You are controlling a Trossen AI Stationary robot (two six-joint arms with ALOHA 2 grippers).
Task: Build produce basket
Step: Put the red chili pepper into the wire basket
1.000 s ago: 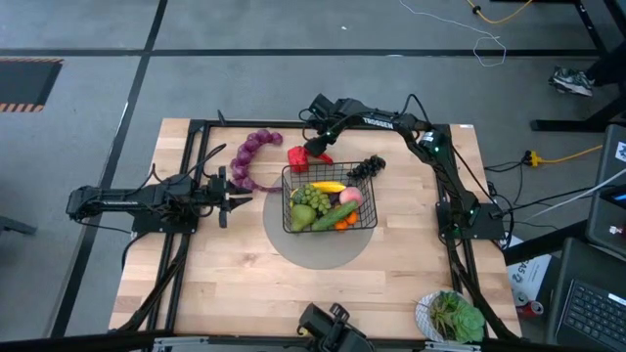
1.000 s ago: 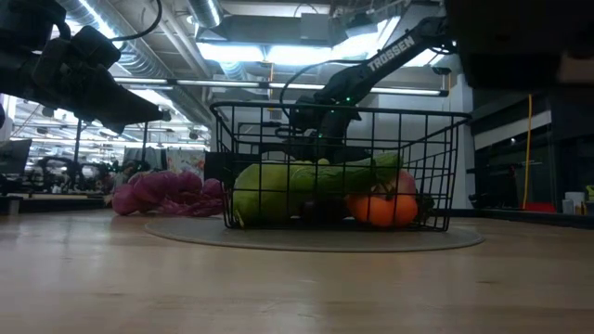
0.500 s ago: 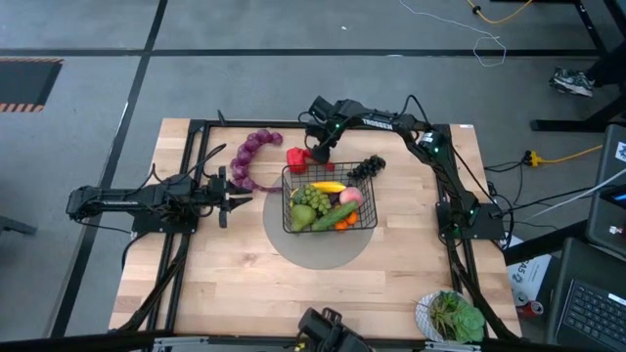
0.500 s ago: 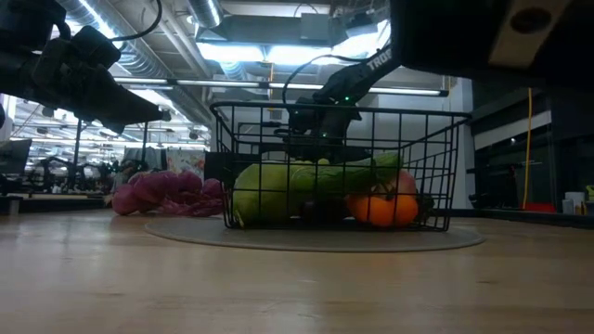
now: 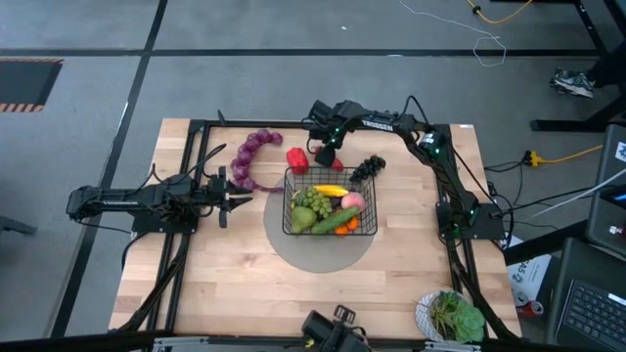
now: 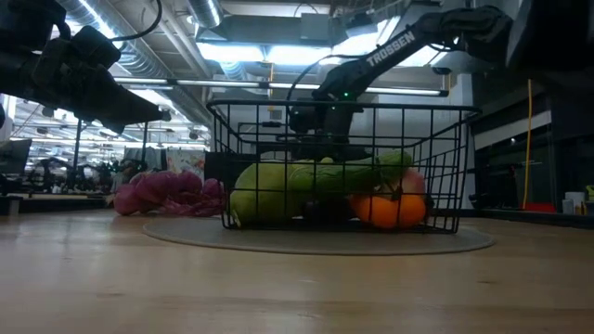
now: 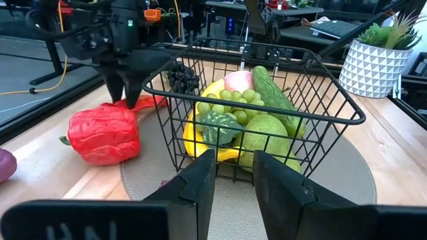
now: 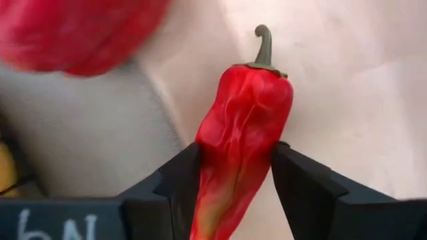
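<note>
On my right wrist view the chili pepper (image 8: 241,127) runs off the picture's edge, so I can't see its tip, and a second red pepper (image 8: 80,30) is cropped and blurred. From above, the right gripper (image 5: 324,154) covers that chili. In the low view the basket (image 6: 339,167) hides whatever sits behind it, and the fruits low inside blur together behind the wire.

The square black wire-grid basket (image 5: 330,202) is crowded with produce, open only from above. Behind it, a blocky red pepper (image 5: 297,159) and the right pincer (image 5: 324,156) stand close; the near wooden counter (image 5: 245,284) lies bare.
</note>
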